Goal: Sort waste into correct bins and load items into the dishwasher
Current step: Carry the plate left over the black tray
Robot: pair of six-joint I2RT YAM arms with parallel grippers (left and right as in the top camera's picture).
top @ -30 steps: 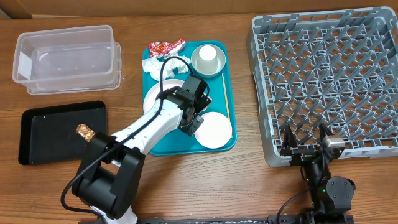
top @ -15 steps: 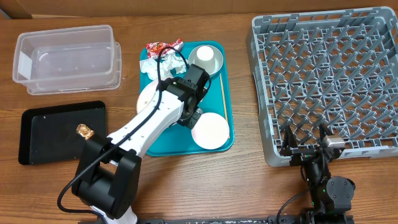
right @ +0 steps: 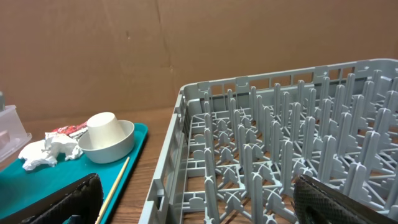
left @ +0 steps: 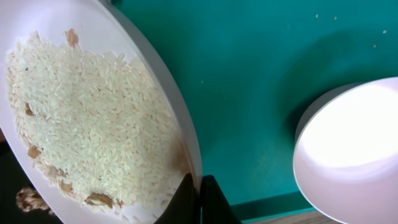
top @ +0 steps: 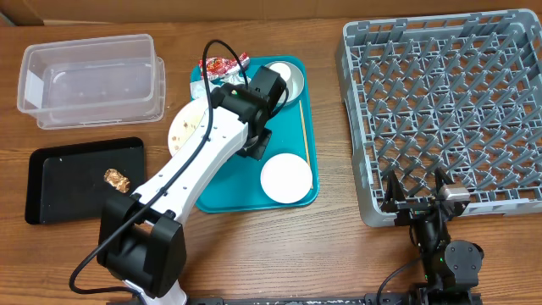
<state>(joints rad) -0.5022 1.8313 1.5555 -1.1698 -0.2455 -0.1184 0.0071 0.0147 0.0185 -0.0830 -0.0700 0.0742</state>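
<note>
arm hides much of the large white plate overhead. left gripper clamps its rim, rice just beside; right gripper gapes empty.

A teal tray lies flat near the middle of the wooden tabletop, its long sides running away from the front edge. A thin, pale wooden stick rests inside the tray, lying lengthwise just beside the long rim on the right of the overhead view. In the right wrist view, the stick slants along the tray's right rim. A plain brown cardboard wall stands behind the tabletop.
</note>
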